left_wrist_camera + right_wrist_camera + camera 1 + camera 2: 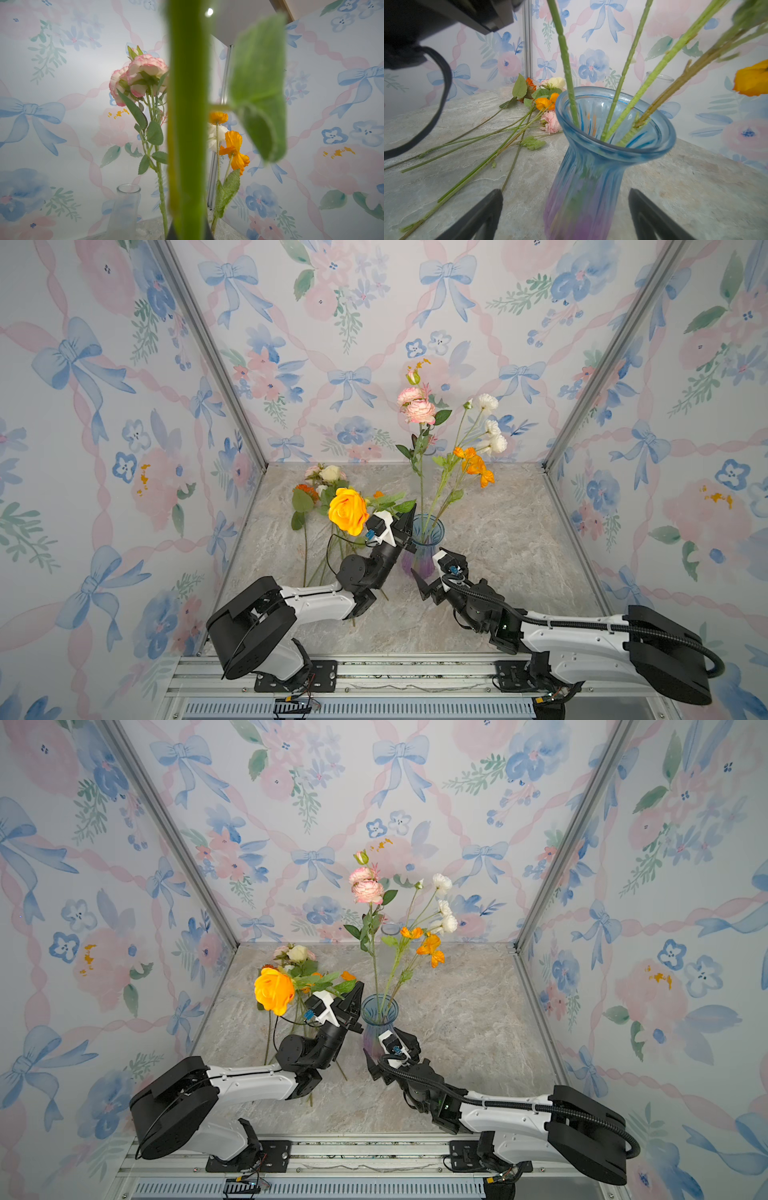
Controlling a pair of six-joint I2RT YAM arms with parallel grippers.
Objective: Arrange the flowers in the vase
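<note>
Rose stem [187, 124] just inside vase rim [643, 150]

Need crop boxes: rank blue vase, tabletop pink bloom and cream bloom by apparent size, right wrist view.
1. blue vase, nearest the camera.
2. pink bloom.
3. cream bloom, farther back, so true size unsure.

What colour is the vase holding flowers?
The vase is blue fading to purple; clearest in right wrist view.
</note>
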